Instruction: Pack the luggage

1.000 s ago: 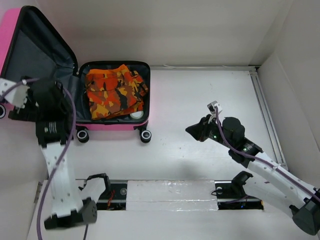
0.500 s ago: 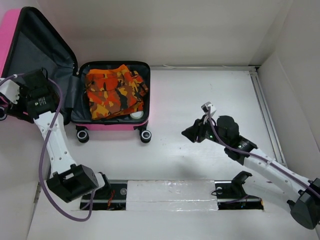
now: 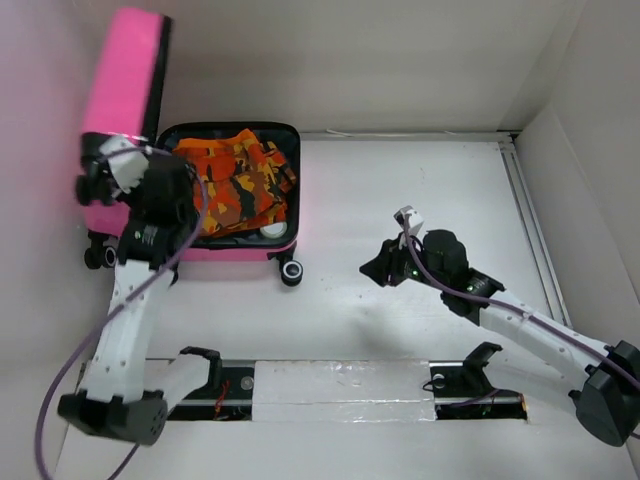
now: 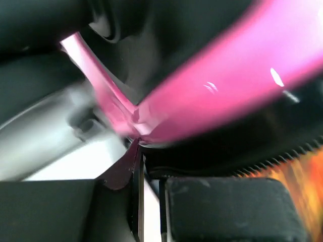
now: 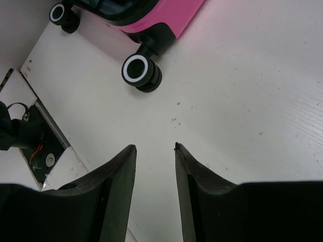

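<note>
The hot-pink luggage (image 3: 240, 248) lies with its base open at the back left, an orange camouflage garment (image 3: 235, 180) packed inside. Its lid (image 3: 125, 80) stands nearly upright, pink shell facing me. My left gripper (image 3: 95, 183) is shut and pressed against the lid's lower outer edge; in the left wrist view the blurred pink shell (image 4: 227, 85) fills the frame just above my left gripper (image 4: 150, 166). My right gripper (image 3: 385, 268) hovers open over bare table to the right of the luggage, and nothing lies between the fingers of the right gripper (image 5: 155, 147).
A black-and-white luggage wheel (image 5: 139, 70) sits just ahead of the right fingers. White walls enclose the table at the back and on both sides. A metal mounting rail (image 3: 340, 385) runs along the near edge.
The lid has swung up from lying open on the left to nearly upright. My left gripper moved right with it and shut. The right gripper opened and drifted slightly left.
</note>
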{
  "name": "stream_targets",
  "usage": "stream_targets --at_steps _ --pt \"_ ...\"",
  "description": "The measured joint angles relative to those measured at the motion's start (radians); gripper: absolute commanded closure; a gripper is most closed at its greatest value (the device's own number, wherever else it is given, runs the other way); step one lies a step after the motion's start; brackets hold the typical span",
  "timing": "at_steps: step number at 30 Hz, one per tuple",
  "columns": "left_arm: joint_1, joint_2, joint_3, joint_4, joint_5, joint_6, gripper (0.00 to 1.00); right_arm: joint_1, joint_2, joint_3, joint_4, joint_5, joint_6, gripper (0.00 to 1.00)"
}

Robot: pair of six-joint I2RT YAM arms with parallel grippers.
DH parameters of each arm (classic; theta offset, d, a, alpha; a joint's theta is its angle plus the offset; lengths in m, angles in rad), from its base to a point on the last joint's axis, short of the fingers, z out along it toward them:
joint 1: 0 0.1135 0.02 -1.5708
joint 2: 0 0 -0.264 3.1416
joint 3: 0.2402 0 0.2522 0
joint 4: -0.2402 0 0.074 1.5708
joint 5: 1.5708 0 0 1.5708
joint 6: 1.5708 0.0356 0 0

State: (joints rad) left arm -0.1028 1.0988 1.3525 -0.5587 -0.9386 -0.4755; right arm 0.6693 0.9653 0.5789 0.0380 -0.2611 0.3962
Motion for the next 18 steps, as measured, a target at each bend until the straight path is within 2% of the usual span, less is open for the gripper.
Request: stream_targets --at_steps 2,3,4,5,7,9,11,15,18 --pt "-0.129 -0.1 -0.097 -0.003 0.089 0.021 1.0 0.0 0.01 0.002 0.0 0.003 0.001 0.56" --pt "-0.164 -0.137 -0.149 0.005 0.162 0.04 0.96 0.0 0.011 0.003 0.0 0.004 0.004 0.56" --pt "-0.181 -0.17 -0.192 0.022 0.286 0.04 0.84 0.0 0.011 0.004 0.0 0.01 0.005 0.56" --pt "-0.19 -0.186 -0.222 0.042 0.397 0.051 0.48 0.001 0.011 0.006 -0.001 0.015 0.006 0.56" --pt "-0.198 -0.173 -0.258 0.08 0.657 0.088 0.24 0.003 0.017 0.02 0.0 0.031 0.016 0.56" --pt "-0.204 -0.137 -0.277 0.097 0.924 0.145 0.07 0.006 0.029 0.04 0.001 0.049 0.027 0.56" --pt "-0.209 -0.087 -0.279 0.095 1.124 0.208 0.0 0.006 0.045 0.056 0.002 0.065 0.035 0.56" --pt "-0.221 -0.035 -0.278 0.066 1.493 0.315 0.0 0.006 0.088 0.082 0.0 0.098 0.05 0.56" --pt "-0.277 -0.019 -0.272 0.072 1.701 0.329 0.0 0.006 0.118 0.105 -0.001 0.121 0.056 0.56"
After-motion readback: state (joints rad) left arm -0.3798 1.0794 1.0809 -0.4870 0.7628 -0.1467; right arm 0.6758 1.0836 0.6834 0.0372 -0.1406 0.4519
